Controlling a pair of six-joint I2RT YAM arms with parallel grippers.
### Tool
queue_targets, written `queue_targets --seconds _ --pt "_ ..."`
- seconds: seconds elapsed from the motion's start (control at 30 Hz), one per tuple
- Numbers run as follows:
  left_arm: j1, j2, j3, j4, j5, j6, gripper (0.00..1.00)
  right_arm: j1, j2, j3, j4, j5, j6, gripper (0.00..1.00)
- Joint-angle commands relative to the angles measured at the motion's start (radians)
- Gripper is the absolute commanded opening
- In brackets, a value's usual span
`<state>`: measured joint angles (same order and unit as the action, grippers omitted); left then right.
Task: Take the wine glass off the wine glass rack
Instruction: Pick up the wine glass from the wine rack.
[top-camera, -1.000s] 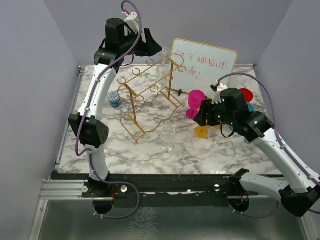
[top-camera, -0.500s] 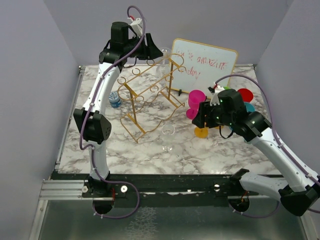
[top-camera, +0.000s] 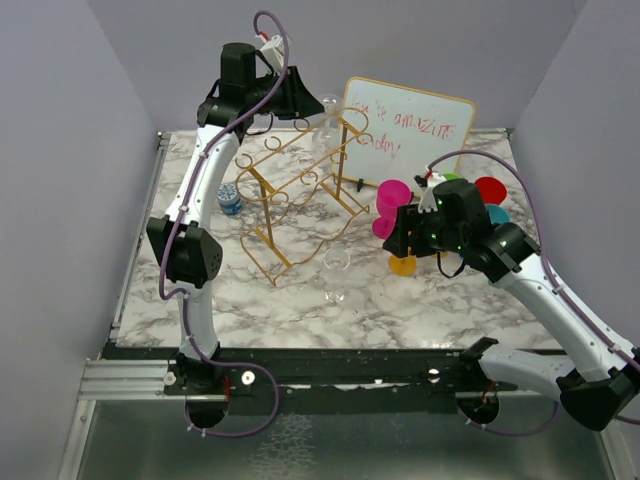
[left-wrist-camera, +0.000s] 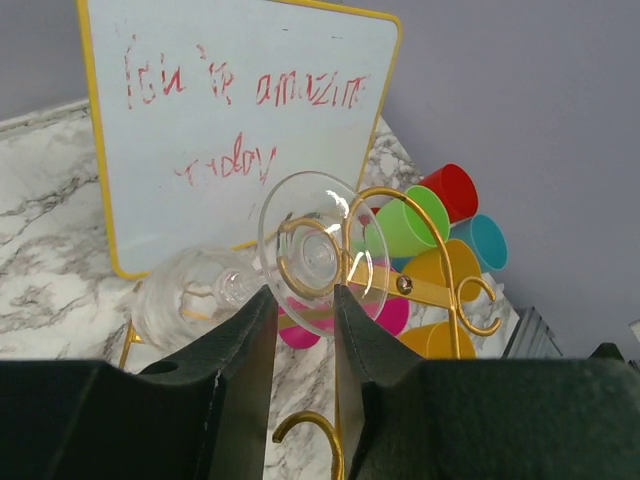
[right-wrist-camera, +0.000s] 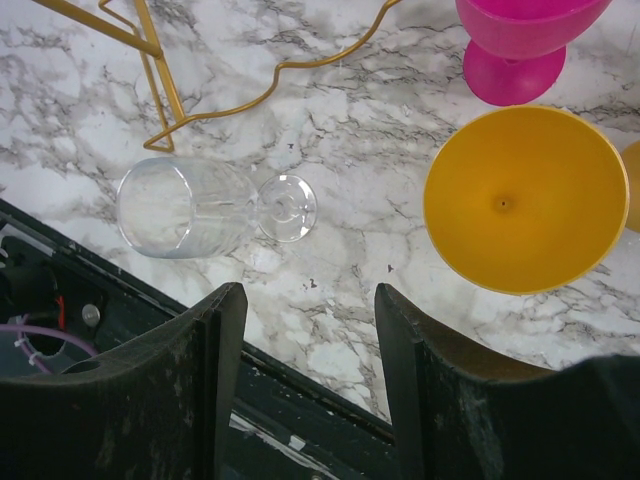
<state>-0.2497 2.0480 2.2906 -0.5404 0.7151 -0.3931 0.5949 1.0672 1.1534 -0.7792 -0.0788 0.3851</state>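
- Top external — fixed high above and behind the arm bases (top-camera: 200, 378), facing down and forward. It is the farthest view and takes in the whole marble surface (top-camera: 250, 300) to the far wall.
- Left wrist — raised at the far left, facing right and slightly down. It sits close on the wine glass (left-wrist-camera: 305, 250) in the wine glass rack (left-wrist-camera: 430, 290), with the left fingers (left-wrist-camera: 235, 350) at the bottom edge.
- Right wrist: close above the near surface, facing down between the right fingers (right-wrist-camera: 215, 370).
- Shared, top and left wrist: whiteboard (left-wrist-camera: 200, 100), rack.
- Shared, top and right wrist: standing glass (right-wrist-camera: 185, 208), yellow cup (right-wrist-camera: 520, 200), rack foot.
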Motion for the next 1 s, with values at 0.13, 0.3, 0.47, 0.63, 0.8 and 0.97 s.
queue_targets --seconds 0.13,0.3,0.47,0.63,0.8,0.97 --pt "0.001 0.030 0.030 0.018 0.036 -0.029 0.18 0.005 -0.001 0.002 -0.009 -0.001 0.000 0.60" --pt "0.003 0.035 0.031 0.030 0.041 -0.042 0.11 0.005 -0.002 0.002 -0.010 -0.001 0.000 0.60" --pt "0.006 0.029 0.031 0.058 0.053 -0.058 0.00 0.005 0.000 0.006 -0.013 0.001 -0.002 0.60" --pt "0.018 0.027 0.027 0.104 0.076 -0.095 0.00 0.005 0.001 0.007 -0.011 0.002 0.001 0.60" --pt "0.037 0.023 0.014 0.152 0.100 -0.129 0.00 0.005 0.000 0.012 -0.012 0.002 0.003 0.60" --pt "0.050 -0.014 -0.041 0.224 0.099 -0.148 0.00 0.005 0.000 0.017 -0.012 0.007 0.003 0.60"
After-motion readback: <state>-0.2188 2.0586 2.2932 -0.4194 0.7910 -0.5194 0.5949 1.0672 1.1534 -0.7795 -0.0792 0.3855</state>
